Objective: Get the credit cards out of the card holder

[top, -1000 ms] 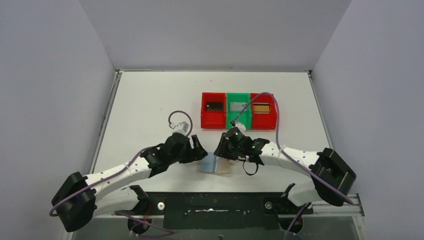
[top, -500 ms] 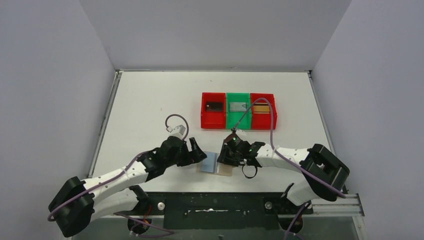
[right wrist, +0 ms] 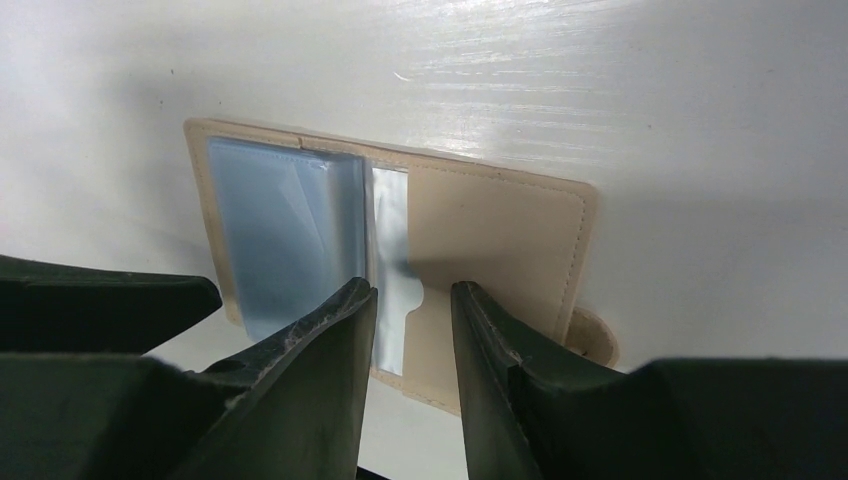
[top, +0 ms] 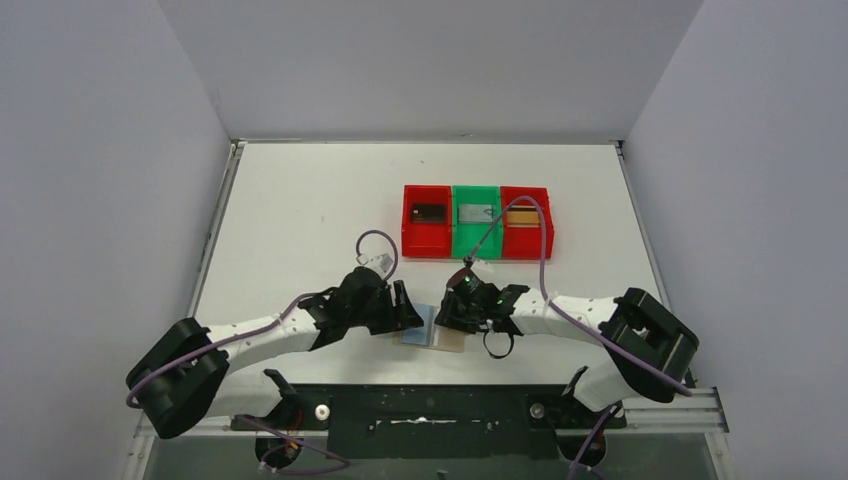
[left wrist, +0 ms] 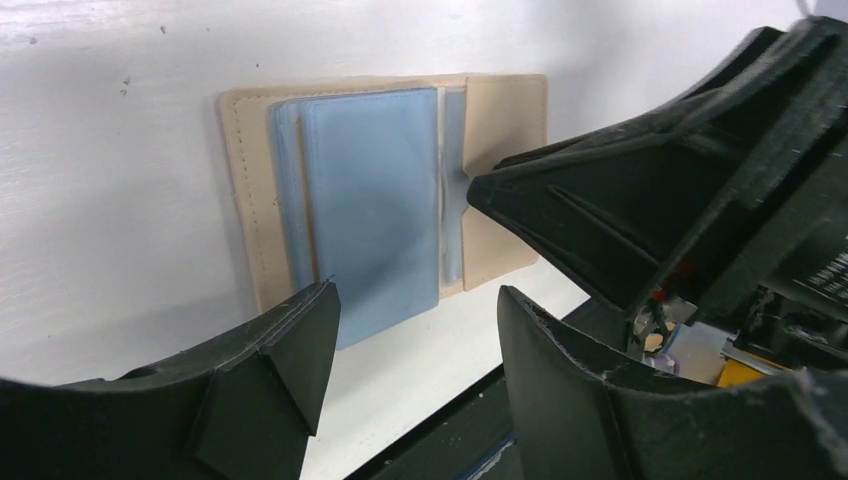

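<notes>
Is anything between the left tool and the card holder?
Nothing visible. The open left tool hangs right at the card holder, by its blue panel. The right tool sits over the tan panel alongside, out of that path.

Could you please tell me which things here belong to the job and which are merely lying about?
Job: card holder, lying open; dark card, grey card, gold card, each in a tray; left tool, right tool; left red tray, green tray, right red tray.
Lying about: nothing.

No text, label, brand, number or sign is legible anywhere in these views.
</notes>
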Action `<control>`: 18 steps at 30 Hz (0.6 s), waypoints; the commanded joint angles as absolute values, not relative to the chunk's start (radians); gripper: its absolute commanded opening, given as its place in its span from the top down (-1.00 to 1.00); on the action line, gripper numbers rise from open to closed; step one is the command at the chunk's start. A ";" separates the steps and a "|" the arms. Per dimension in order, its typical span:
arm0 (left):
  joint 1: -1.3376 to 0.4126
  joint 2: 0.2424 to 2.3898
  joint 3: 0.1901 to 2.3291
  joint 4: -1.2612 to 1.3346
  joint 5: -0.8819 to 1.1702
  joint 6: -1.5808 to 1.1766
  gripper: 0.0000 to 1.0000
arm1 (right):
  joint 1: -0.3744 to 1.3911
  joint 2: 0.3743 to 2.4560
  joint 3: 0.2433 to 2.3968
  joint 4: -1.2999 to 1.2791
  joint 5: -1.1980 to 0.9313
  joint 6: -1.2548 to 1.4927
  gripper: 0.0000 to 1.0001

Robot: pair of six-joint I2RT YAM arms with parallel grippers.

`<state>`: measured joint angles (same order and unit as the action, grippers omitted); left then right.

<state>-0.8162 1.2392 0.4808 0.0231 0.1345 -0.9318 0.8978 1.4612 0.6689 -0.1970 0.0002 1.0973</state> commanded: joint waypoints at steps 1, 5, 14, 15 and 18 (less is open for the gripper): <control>-0.813 1.300 0.533 0.080 0.158 -0.937 -0.15 | 0.900 1.454 0.635 -0.205 0.061 1.108 0.29; -0.813 1.330 0.531 0.075 0.147 -0.948 -0.11 | 0.894 1.455 0.622 -0.181 0.047 1.114 0.28; -0.813 1.342 0.526 0.152 0.207 -0.951 0.03 | 0.890 1.463 0.613 -0.161 0.039 1.129 0.28; -0.813 1.344 0.531 0.150 0.210 -0.949 0.04 | 0.889 1.462 0.610 -0.157 0.038 1.131 0.28; -0.813 1.341 0.538 0.143 0.210 -0.943 0.10 | 0.886 1.463 0.609 -0.146 0.031 1.131 0.28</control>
<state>-0.8158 1.3403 0.4946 0.0757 0.1818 -0.9436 0.8955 1.4487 0.6441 -0.1642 -0.0006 1.1210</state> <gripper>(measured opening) 0.470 0.359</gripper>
